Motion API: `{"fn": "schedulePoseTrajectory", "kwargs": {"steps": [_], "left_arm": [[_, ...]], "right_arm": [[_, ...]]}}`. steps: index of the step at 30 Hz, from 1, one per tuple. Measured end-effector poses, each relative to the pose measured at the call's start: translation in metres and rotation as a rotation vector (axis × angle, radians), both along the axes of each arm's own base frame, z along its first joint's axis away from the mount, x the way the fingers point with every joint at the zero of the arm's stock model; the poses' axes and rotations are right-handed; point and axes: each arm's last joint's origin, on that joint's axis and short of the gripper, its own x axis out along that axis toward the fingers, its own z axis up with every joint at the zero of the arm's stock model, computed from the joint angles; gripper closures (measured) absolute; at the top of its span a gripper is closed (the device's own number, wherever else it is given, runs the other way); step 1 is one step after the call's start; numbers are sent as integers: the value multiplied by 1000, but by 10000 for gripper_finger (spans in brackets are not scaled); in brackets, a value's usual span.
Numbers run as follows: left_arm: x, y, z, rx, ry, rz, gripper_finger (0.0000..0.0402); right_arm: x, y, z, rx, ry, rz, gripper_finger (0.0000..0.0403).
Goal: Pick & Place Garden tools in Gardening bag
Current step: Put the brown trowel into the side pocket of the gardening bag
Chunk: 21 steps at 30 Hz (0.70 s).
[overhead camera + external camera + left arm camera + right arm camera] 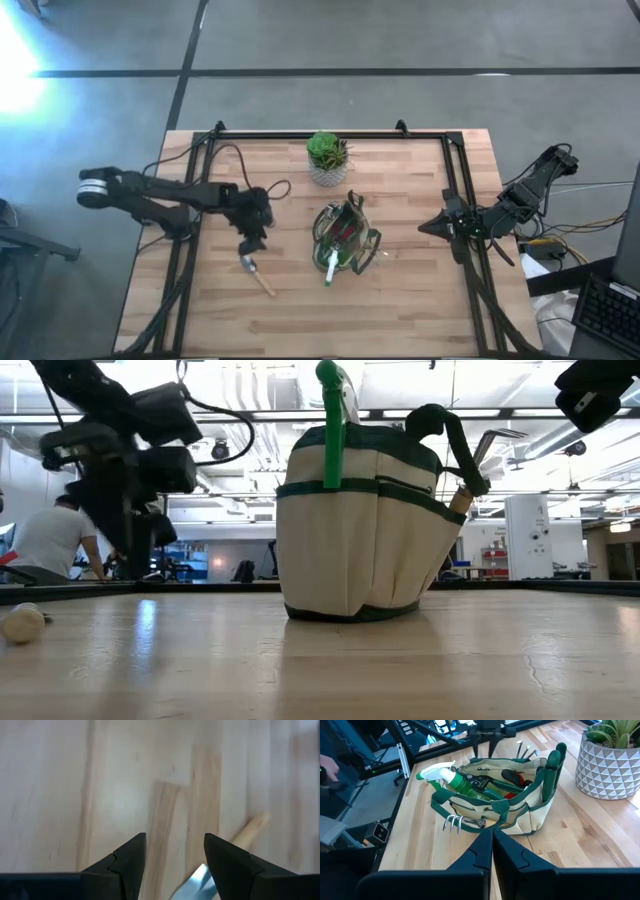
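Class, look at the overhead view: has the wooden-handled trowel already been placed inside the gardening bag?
No: the trowel lies on the table, left of the gardening bag, under the open left gripper.

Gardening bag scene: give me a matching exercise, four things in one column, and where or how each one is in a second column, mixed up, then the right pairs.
Things:
1. trowel
2. gardening bag
3. left gripper
4. right gripper

Places or states:
A. shut, waiting near the table's right edge
B. lying on the table, outside the bag
C. open, above the trowel
D. upright mid-table, tools inside

Pairs: 1-B, 2-D, 3-C, 4-A
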Motion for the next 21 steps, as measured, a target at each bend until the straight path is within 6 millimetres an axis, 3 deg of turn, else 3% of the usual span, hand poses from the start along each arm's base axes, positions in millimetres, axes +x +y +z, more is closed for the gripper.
{"fn": "schedulePoseTrajectory", "kwargs": {"steps": [6,10,15,21], "left_arm": [[-8,-26,-3,179,77,-199,200],[-13,-49,9,330,151,-338,200],[-5,-78,34,431,20,-436,200],[-3,-89,47,416,-22,-427,200]], "right_arm": [[0,0,0,0,0,0,394],[0,0,0,0,0,0,394],[0,0,0,0,0,0,394],[0,0,0,0,0,0,394]]}}
